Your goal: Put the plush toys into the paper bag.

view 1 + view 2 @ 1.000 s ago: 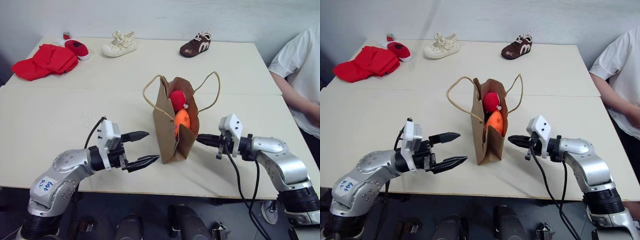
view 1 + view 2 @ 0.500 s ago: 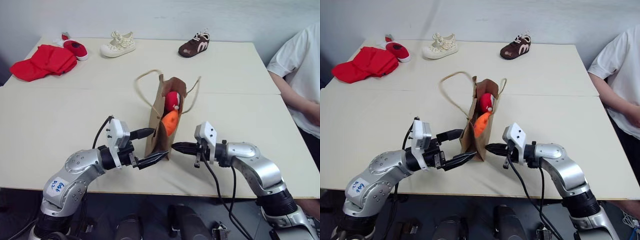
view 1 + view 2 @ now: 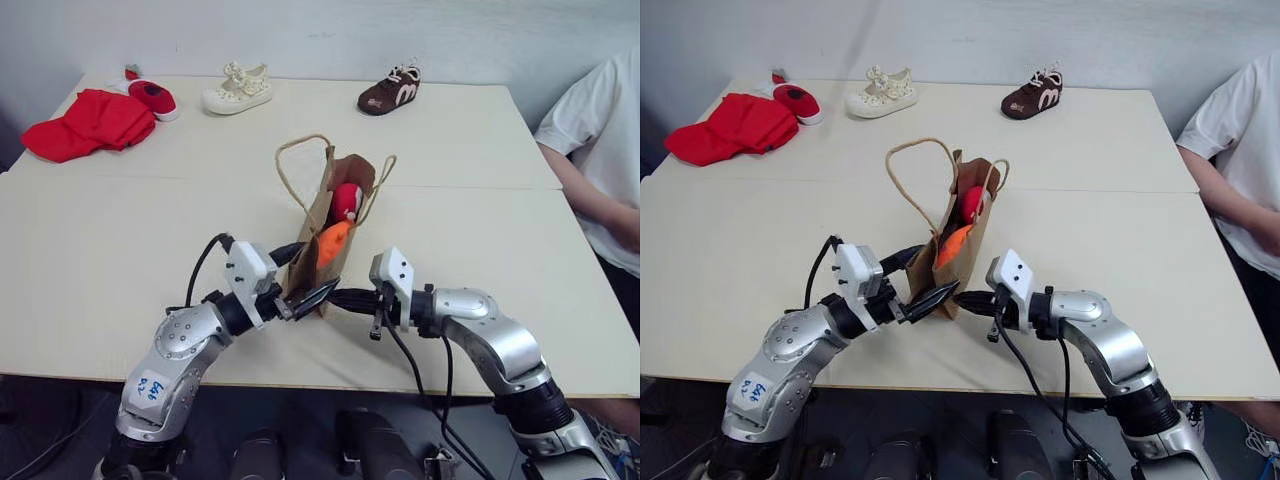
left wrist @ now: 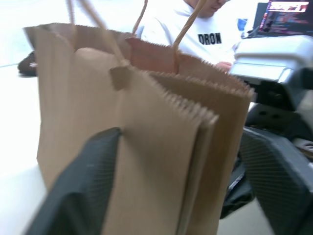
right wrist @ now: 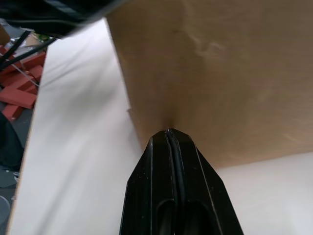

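Observation:
The brown paper bag point(image 3: 321, 213) stands upright near the table's front middle, its cord handles up. Inside it sit the two plush toys: the red one point(image 3: 346, 200) toward the far end and the orange one point(image 3: 333, 241) toward the near end. My left gripper point(image 3: 313, 268) is open, one finger on each side of the bag's near narrow end. In the left wrist view one finger point(image 4: 88, 186) lies against the paper while the other stands apart from it. My right gripper point(image 3: 336, 296) is shut, and its tip point(image 5: 168, 133) presses a dent into the bag's side wall low down.
A red cloth point(image 3: 88, 122) and a small red shoe point(image 3: 152, 95) lie at the far left, a cream shoe point(image 3: 238, 88) and a brown shoe point(image 3: 390, 90) along the far edge. A person in a white shirt point(image 3: 600, 140) sits at the table's right side.
My right gripper moved left against the bag, which shifted and turned a little. My left gripper came forward until its fingers straddled the bag's end, and they narrowed.

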Controlling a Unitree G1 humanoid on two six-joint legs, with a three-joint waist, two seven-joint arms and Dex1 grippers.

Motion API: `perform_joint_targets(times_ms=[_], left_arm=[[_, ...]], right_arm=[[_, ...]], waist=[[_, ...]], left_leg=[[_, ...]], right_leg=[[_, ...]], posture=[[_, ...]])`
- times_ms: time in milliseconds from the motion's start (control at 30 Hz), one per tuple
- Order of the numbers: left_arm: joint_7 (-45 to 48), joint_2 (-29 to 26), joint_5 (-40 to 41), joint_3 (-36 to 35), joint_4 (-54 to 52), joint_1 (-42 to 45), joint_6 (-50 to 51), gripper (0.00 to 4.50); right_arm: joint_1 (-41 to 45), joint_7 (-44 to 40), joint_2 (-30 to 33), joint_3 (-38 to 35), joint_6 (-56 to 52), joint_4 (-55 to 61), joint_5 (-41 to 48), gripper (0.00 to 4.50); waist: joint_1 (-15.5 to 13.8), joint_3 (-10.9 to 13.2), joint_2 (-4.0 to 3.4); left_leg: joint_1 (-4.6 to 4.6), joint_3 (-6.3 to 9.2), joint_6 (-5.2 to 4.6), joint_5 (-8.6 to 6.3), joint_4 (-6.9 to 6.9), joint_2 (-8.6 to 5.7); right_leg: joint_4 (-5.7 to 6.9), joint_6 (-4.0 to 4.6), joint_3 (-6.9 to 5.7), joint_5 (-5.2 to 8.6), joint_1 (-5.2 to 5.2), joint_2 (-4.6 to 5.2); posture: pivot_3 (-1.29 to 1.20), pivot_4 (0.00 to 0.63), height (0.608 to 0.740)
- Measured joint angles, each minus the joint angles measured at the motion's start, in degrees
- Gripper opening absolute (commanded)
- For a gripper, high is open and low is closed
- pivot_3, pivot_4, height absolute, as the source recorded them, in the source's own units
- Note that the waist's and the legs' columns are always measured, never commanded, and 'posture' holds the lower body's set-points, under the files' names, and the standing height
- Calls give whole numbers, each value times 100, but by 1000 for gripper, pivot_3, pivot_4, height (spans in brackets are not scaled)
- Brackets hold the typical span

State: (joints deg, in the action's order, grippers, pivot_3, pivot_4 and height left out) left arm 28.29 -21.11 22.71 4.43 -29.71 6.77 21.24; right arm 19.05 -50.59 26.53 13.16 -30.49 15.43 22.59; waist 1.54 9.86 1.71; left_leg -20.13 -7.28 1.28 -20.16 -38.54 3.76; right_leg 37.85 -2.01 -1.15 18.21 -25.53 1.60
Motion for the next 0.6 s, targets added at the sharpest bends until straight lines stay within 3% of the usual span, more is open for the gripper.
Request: perform_joint_targets(times_ms=[300,467,600], left_arm=[[392,-64,298,-476,351,59,-241,109],[1530,-864,1388,-1178,1129,545,231,45],[2722,-1546,2111,-1408,1763,1279,846,45]], right_arm=[[-462,-119,553,-527,-77,377,223,0],[-1069,-232,1055,-1172,-76,748,447,0],[-1829,-513,1655,-2245,147,823,622,0]], waist=[[-13,-1,1],[-17,-1,1],[-101,-1,1]], left_leg=[[-2,6,-5,-3,-10,-1],[-4,8,-4,-3,-16,0],[-8,11,-13,-10,-30,-7]], right_leg=[[3,0,-8,0,4,0],[4,0,-12,0,4,-2],[-1,-1,-19,0,10,3]], posture=[[0,150,740],[0,150,740],[0,150,740]])
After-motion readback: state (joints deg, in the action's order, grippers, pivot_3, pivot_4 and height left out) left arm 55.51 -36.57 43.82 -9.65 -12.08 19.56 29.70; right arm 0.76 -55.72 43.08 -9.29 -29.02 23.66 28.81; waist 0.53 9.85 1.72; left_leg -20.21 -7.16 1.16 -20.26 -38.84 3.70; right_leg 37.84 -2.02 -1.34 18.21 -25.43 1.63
